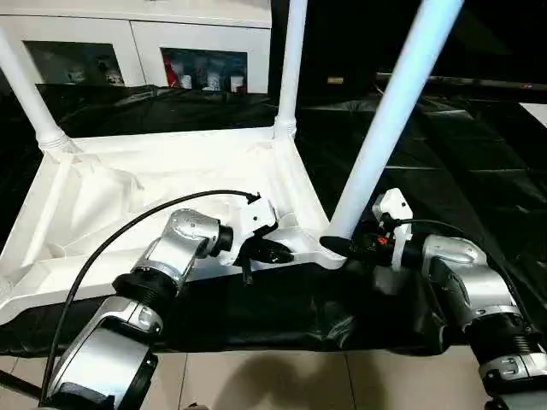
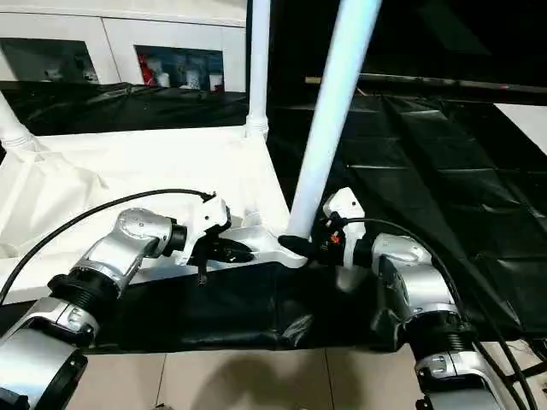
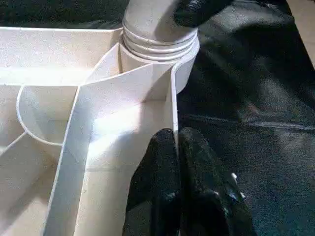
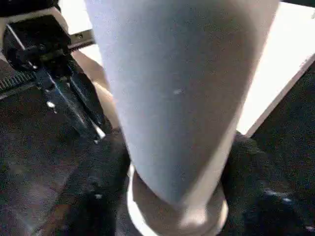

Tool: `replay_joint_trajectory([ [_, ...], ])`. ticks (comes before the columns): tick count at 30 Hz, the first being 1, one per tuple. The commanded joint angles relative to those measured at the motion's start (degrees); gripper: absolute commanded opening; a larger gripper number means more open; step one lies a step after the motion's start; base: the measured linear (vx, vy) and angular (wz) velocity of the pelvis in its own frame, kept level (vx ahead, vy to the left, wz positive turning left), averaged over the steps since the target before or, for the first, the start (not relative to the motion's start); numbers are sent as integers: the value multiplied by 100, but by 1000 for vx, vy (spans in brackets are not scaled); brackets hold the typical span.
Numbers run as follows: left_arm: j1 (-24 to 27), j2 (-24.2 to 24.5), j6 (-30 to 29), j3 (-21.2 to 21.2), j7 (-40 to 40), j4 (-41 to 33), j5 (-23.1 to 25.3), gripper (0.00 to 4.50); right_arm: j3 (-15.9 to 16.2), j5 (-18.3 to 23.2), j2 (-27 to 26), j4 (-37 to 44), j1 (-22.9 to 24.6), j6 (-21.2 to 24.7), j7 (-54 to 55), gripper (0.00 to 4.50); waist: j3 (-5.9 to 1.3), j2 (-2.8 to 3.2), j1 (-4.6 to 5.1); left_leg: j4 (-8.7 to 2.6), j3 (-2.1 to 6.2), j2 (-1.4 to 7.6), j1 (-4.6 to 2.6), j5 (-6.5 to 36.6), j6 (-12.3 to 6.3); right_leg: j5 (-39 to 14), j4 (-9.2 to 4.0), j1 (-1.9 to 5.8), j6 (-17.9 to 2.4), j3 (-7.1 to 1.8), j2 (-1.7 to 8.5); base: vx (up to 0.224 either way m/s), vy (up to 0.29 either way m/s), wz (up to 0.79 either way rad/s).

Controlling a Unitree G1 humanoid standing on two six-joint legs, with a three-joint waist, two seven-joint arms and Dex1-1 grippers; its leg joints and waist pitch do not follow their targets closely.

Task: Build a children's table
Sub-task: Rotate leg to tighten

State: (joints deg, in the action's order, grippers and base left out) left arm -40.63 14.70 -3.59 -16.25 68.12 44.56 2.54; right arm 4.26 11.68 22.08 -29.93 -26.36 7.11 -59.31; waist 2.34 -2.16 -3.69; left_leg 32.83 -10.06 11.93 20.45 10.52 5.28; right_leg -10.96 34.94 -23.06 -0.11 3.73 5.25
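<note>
White plastic table [image 1: 171,184] lying upside down on black cloth, ribbed underside up; three tubular legs [image 1: 389,120] seated upright in corner sockets.

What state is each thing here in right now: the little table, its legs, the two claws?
Tabletop: upside down on the black cloth, ribs up.
Near leg: standing in its corner socket, leaning.
Two far legs: standing in their sockets.
Left gripper: jaws shut, at the tabletop's rim.
Right gripper: jaws around the near leg's base.
</note>
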Motion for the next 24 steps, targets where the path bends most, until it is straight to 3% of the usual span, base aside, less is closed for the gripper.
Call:
replay_joint_trajectory([
  [1, 133, -21, -56, -99, 45, 5, 27, 0, 153, -93, 36, -89, 60, 8, -162, 217, -319, -73, -29, -320, -25, 113, 12, 796, -522, -681, -381, 325, -1412, -225, 273, 0, 0, 0],
  [12, 96, -106, -126, -112, -282, 59, 140, 0, 49, -132, -132, -292, 112, -65, 248, 195, -314, -64, -25, -327, -23, 116, 0, 880, -502, -784, -399, 314, -1420, -219, 271, 0, 0, 0],
  [16, -304, -588, -362, 117, -1729, 615, 302, 0, -370, -310, -765, -824, -41, -44, 2149, 194, -274, -62, 2, -367, -18, 102, -36, 1261, -204, -1652, -491, 267, -1148, -228, 274, 0, 0, 0],
  [17, -403, -711, -412, 174, -2063, 741, 320, 0, -484, -309, -947, -925, -81, -11, 2617, 194, -269, -49, 7, -381, -12, 98, -72, 1420, -98, -1923, -524, 236, -1084, -230, 280, 0, 0, 0],
  [18, -473, -810, -471, 210, -2285, 820, 323, 0, -586, -305, -1107, -1016, -121, 14, 3034, 194, -277, -45, 10, -392, 13, 94, -52, 1475, -43, -2106, -533, 260, -986, -217, 281, 0, 0, 0],
  [24, -766, -1366, -659, 351, -3262, 1093, 354, 0, -826, -320, -2044, -1479, -415, 25, 4614, 193, -296, -26, 32, -404, 18, 78, -35, 1528, -27, -1926, -550, 241, -888, -223, 265, 0, 0, 0],
])
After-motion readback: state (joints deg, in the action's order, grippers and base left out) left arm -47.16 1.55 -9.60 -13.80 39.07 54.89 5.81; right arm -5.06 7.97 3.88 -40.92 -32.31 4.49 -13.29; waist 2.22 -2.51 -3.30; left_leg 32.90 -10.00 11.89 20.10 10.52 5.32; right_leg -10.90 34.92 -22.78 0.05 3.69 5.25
